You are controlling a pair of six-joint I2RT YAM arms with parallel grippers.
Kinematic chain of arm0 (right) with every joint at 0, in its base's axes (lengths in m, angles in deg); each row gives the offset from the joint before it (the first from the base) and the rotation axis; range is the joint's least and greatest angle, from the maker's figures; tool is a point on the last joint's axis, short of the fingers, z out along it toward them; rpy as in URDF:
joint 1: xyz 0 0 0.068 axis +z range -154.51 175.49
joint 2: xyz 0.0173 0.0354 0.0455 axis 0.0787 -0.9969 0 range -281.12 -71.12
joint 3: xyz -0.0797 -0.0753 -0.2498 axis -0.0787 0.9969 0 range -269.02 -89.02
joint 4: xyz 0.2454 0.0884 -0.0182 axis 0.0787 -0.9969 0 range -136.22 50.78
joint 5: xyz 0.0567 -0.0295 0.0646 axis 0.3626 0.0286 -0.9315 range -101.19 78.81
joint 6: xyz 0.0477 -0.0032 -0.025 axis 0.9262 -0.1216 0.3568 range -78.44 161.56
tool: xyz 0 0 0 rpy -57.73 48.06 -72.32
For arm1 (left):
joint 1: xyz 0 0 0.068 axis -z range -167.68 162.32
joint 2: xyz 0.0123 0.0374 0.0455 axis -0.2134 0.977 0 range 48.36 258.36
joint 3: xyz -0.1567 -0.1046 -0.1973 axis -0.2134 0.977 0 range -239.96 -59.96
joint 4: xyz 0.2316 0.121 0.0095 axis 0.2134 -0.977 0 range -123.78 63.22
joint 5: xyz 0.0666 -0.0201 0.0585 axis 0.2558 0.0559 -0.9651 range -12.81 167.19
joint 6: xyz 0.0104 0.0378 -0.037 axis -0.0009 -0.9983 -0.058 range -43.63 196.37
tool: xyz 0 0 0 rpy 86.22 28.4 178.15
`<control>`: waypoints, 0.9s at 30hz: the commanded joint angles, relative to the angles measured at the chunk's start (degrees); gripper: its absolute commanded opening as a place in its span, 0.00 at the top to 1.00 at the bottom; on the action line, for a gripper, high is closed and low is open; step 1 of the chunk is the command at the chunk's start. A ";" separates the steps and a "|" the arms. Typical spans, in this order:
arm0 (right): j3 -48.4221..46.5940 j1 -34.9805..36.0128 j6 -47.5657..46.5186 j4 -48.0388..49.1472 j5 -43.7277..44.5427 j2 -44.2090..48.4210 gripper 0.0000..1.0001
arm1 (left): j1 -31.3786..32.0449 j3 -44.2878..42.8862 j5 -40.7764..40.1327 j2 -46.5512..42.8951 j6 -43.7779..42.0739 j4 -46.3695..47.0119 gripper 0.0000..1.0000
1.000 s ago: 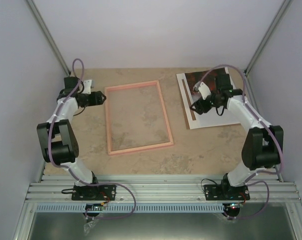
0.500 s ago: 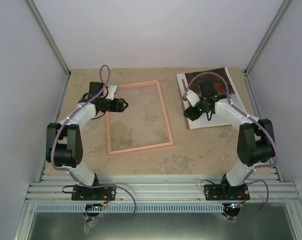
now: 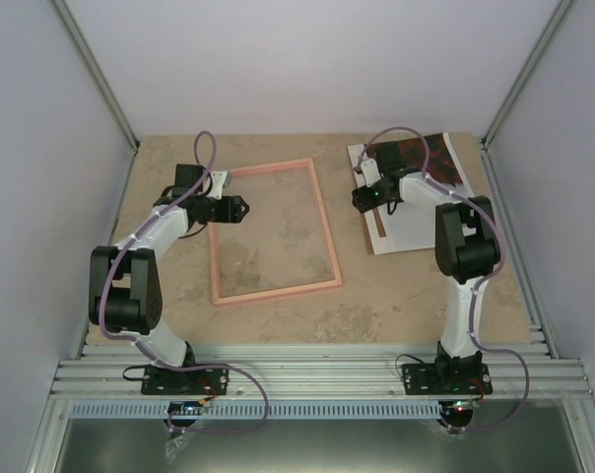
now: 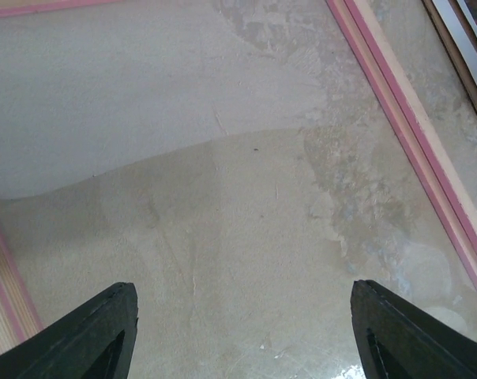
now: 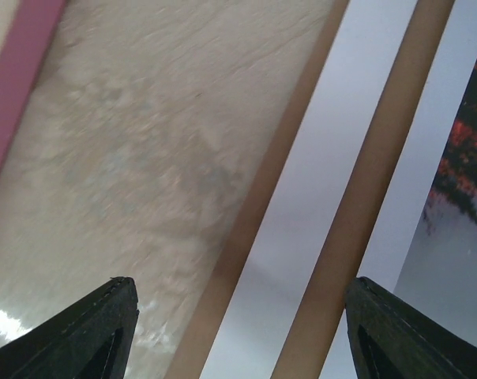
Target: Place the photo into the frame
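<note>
- Two grippers have their fingers spread wide with nothing between them: your left gripper (image 3: 240,208) and your right gripper (image 3: 362,201).
- Your left gripper is over the upper left part of the thin pink rectangular picture frame (image 3: 323,222), which lies flat on the mottled beige table (image 3: 278,315).
- Your right gripper hangs at the left edge of the white-bordered paper photo of a red-orange landscape (image 3: 433,158).
- You'll find that photo face up at the table's far right, apart from the frame, with brown cardboard strips (image 5: 357,213) along its left side.
</note>
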 commanded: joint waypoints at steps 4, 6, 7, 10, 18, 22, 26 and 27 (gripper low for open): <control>-6.84 -0.05 4.83 -0.06 3.75 -6.07 0.27 | 0.04 -0.30 -1.73 -1.74 0.92 0.21 0.24; -8.16 -0.06 5.04 -0.85 4.07 -7.75 0.27 | 0.02 -0.37 -2.03 -1.58 0.98 0.25 0.24; -8.24 -0.08 5.15 -0.88 4.37 -8.18 0.27 | 0.01 -0.42 -2.12 -1.48 1.10 0.25 0.24; -8.29 -0.08 5.71 -0.62 3.88 -9.17 0.29 | 0.01 -0.55 -2.22 -1.10 1.59 0.46 0.24; -9.02 -0.04 8.30 -0.76 3.07 -11.68 0.41 | 0.02 -1.33 -2.66 -0.33 1.80 0.15 0.24; -8.86 -0.04 9.00 -0.95 2.72 -11.40 0.53 | 0.01 -1.43 -2.89 -0.49 1.67 -0.13 0.24; -9.18 -0.04 9.52 -1.26 2.87 -10.55 0.56 | 0.08 -1.44 -2.96 -0.31 1.71 -0.24 0.24; -9.40 -0.04 9.69 -1.42 2.68 -10.21 0.57 | 0.02 -1.51 -3.00 -0.14 1.67 -0.26 0.24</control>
